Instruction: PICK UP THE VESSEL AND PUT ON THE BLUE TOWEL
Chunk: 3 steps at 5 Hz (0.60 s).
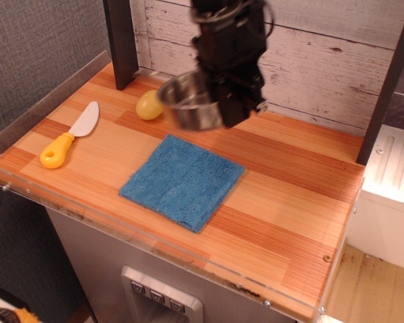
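Observation:
The vessel (188, 102), a small shiny steel pan, hangs in the air above the table, tilted, over the far edge of the blue towel (183, 180). My black gripper (223, 108) is shut on the pan's right rim and holds it up. The pan's wire handle points left, away from the gripper. The blue towel lies flat in the middle of the wooden table, with nothing on it.
A yellow round fruit (147, 105) lies behind the pan, partly hidden by it. A yellow-handled knife (71, 134) lies at the left. A dark post (121, 42) stands at the back left, another at the right edge. A clear rim (188, 259) runs along the table front.

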Tool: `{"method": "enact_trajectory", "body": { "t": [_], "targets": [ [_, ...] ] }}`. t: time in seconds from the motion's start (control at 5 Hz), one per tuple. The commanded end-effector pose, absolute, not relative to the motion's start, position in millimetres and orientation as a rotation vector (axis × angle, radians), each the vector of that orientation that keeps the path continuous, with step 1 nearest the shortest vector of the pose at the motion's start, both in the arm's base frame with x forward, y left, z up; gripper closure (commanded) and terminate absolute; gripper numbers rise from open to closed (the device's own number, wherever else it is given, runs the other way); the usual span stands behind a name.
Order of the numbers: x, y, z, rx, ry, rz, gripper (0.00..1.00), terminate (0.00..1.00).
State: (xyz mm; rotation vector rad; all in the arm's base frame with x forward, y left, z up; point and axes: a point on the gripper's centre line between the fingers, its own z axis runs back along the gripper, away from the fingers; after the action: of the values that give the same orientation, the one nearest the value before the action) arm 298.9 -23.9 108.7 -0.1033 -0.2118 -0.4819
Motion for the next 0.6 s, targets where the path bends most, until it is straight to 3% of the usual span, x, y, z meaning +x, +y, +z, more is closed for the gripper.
{"method": "enact_trajectory", "body": {
  "t": [0.0, 0.4],
  "targets": [
    [275, -29, 94, -0.066, -0.185, -0.322, 1.00, 0.00],
    [277, -18, 66, -0.055, -0.089, -0.241, 1.00, 0.00]
  ]
}}
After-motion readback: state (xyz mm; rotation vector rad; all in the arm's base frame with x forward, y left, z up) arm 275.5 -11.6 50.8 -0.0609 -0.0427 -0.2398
